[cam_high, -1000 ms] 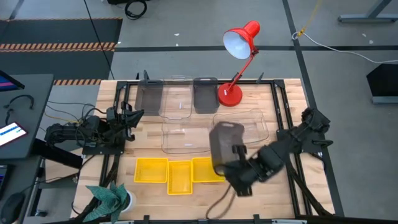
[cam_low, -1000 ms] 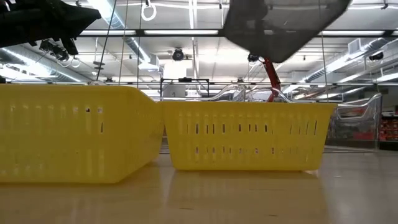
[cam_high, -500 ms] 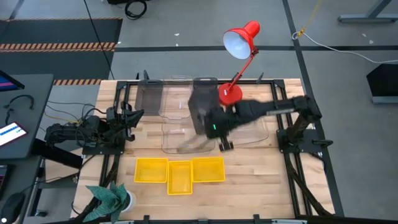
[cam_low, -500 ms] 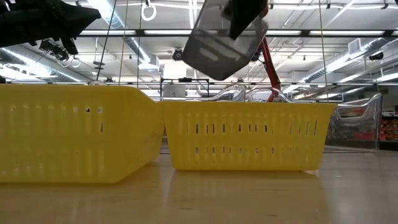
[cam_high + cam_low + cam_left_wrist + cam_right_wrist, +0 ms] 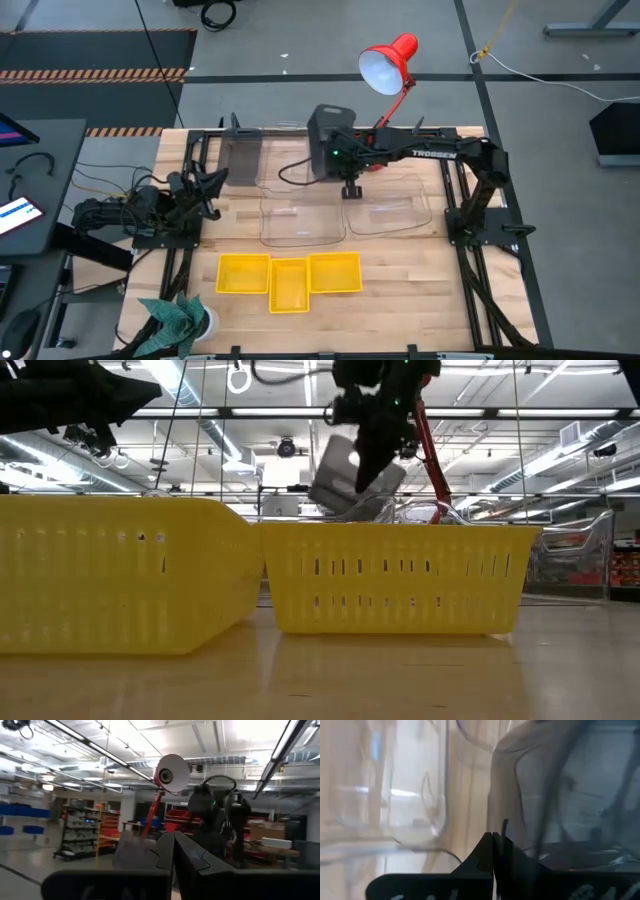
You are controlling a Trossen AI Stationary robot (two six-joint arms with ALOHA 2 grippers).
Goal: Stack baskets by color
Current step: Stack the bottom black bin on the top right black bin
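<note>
My right gripper [image 5: 348, 172] is shut on a dark grey basket [image 5: 330, 138] and holds it in the air over the table's far middle, beside the red lamp's base [image 5: 368, 152]; the low view shows this basket [image 5: 345, 482] tilted below the gripper [image 5: 372, 445]. A second dark grey basket [image 5: 240, 155] rests on its bottom at the far left. Clear baskets [image 5: 300, 215] lie in the middle of the table. Three yellow baskets [image 5: 290, 280] stand in a row near the front. My left gripper [image 5: 215, 185] waits shut at the table's left edge, its fingers together [image 5: 174, 851]. My right gripper pinches the dark grey basket's thin wall [image 5: 504, 827] between its two fingers, at the rim. The fingers slant down, coming from the table's right side. The basket hangs tilted below the fingers, lifted clear of the table.
The red desk lamp [image 5: 385, 65] leans over the far edge right next to the held basket. A black frame rail [image 5: 455, 190] runs along the table's sides. A green-leaved plant in a white pot stands at the near left corner.
My right gripper has swung from above the yellow baskets at the near right toward the far edge, carrying the dark grey basket with it and sinking a little. The basket has turned about and now hangs tilted by the lamp's base.
</note>
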